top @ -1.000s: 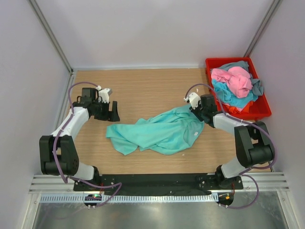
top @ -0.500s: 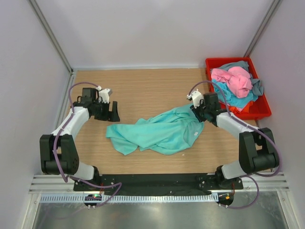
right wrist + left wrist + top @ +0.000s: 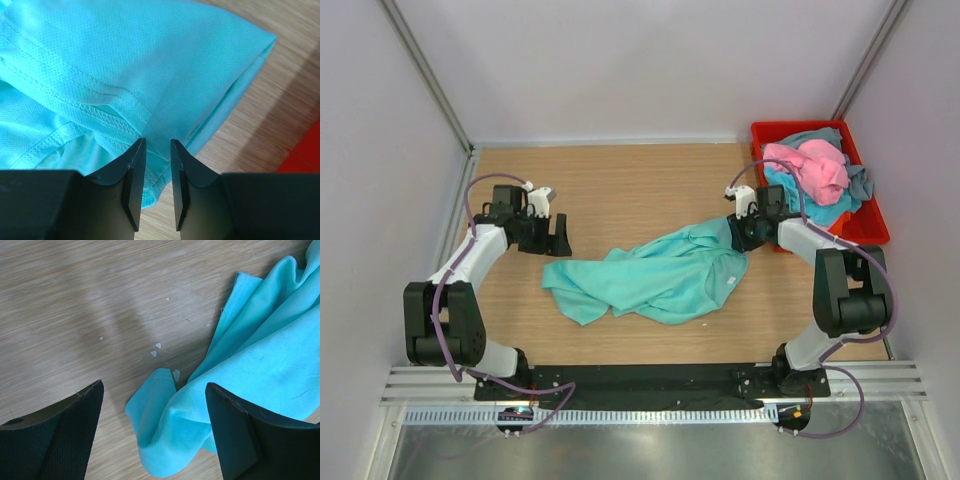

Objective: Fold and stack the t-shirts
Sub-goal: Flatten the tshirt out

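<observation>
A teal-green t-shirt (image 3: 660, 275) lies crumpled on the wooden table (image 3: 630, 185) between the arms. My right gripper (image 3: 735, 232) is at its far right corner. In the right wrist view the jaws (image 3: 156, 142) stand nearly closed on a stitched hem of the shirt (image 3: 125, 60). My left gripper (image 3: 560, 240) is open and empty just beyond the shirt's left end. In the left wrist view its fingers (image 3: 154, 385) stand wide apart above a loose corner of the shirt (image 3: 165, 425).
A red plastic bin (image 3: 875, 235) at the back right holds a pink shirt (image 3: 810, 165), a turquoise-blue one (image 3: 800, 200) and a grey-blue one (image 3: 820, 137). The bin is right beside my right wrist. Pale walls stand on the left, far and right sides.
My right gripper has turned almost on the spot, and the shirt's far right corner lies much as before. The left arm has not moved.
</observation>
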{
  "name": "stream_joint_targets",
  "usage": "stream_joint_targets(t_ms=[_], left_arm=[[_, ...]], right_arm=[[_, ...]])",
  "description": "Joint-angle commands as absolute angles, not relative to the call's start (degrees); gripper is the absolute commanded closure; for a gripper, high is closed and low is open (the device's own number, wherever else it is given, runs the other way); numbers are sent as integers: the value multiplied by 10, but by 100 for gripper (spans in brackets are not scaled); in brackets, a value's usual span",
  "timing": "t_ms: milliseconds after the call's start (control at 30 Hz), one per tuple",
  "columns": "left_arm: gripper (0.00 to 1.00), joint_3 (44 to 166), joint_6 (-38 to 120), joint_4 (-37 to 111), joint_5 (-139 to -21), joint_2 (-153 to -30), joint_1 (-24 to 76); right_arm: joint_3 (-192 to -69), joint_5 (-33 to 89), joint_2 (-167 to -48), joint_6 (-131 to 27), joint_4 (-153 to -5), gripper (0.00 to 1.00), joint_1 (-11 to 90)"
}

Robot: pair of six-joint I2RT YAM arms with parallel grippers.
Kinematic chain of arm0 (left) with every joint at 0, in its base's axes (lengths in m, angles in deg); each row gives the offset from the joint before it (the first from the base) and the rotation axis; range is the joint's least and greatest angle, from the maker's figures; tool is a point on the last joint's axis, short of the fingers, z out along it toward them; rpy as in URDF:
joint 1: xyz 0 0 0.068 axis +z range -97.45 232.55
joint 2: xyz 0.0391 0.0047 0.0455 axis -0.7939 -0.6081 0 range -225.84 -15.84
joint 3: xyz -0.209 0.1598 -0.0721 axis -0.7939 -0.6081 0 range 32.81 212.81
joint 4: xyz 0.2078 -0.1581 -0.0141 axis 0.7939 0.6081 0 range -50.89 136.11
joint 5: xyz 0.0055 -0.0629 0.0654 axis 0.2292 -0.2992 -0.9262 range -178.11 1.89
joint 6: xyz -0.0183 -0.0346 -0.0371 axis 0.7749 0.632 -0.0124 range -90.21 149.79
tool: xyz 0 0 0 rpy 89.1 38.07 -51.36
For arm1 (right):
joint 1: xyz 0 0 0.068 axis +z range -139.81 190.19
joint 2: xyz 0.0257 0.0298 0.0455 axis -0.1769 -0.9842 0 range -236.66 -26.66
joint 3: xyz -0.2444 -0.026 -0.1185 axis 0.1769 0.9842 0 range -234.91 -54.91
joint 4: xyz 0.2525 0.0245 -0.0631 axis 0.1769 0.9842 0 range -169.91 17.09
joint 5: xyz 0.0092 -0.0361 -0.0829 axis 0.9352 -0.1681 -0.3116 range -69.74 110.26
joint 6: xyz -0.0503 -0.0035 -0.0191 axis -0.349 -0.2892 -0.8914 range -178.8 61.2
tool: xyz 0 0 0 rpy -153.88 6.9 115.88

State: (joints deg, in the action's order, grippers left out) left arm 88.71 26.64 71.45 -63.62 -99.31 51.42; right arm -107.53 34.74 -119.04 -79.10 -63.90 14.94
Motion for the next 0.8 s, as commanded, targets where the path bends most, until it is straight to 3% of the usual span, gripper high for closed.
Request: stream_joint_targets(t_ms=[0,767], left_arm=[[17,886,270,698,-631,-983,511],[17,887,270,697,-630,-982,511]], right_arm=[[-1095,370,-1197,-779,-625,68,143],[-1115,400,-1232,-777,-609,68,119]])
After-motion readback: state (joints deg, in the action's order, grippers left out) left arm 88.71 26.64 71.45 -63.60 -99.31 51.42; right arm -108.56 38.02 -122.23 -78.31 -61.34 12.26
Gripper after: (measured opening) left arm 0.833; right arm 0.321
